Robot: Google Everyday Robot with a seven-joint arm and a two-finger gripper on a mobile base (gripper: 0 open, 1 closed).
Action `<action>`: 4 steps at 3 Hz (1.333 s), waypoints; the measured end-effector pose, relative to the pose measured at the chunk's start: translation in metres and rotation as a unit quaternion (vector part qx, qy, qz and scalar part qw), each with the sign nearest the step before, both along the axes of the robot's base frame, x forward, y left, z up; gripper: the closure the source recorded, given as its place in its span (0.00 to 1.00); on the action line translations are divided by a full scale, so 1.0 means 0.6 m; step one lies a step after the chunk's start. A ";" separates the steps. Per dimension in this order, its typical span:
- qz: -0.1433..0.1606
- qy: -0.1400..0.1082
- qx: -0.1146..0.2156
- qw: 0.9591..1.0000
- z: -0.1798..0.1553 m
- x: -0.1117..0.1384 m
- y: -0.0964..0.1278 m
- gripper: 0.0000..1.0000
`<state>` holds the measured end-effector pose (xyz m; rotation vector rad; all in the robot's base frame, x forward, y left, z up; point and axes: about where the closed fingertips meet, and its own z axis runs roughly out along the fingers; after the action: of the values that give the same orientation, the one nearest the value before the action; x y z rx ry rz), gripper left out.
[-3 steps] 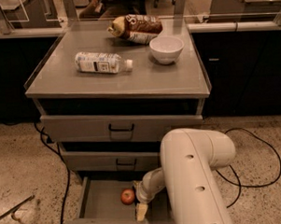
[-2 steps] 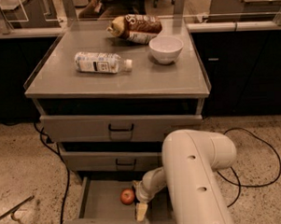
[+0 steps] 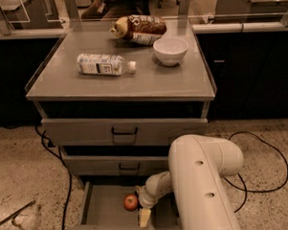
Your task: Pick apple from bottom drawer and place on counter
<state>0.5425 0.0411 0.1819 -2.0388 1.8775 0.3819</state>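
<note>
Down at 6 o'clock, your apple (image 3: 131,202) lies in the open bottom drawer (image 3: 98,217). Your gripper (image 3: 140,206) sits at the apple's 3 o'clock, fingers (image 3: 144,216) spread, not pinching it. At 12 o'clock stands the counter (image 3: 118,84).

A red-orange apple (image 3: 131,202) sits on the plain grey bottom drawer (image 3: 107,215), just beside the pale yellow jaws at the tip of a cream-white arm (image 3: 204,181). Above, two grey drawers (image 3: 82,131) carry black handles (image 3: 124,132). The grey desk (image 3: 147,83) bears a white bowl (image 3: 170,50), a white-labelled bottle (image 3: 105,64) with dark print and a brown-and-white snack bag (image 3: 139,29). The floor (image 3: 21,160) is speckled beige, crossed by a black cable (image 3: 272,152).
</note>
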 end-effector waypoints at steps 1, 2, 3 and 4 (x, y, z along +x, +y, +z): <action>0.029 -0.017 -0.007 0.999 0.017 0.027 0.040 0.00; 0.028 -0.013 -0.007 0.999 0.009 0.024 0.038 0.00; 0.025 -0.007 -0.006 1.000 -0.012 0.023 0.034 0.00; 0.024 -0.008 -0.002 1.000 -0.033 0.026 0.034 0.00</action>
<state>0.5579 0.0615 0.1620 -2.0858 1.8245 0.3746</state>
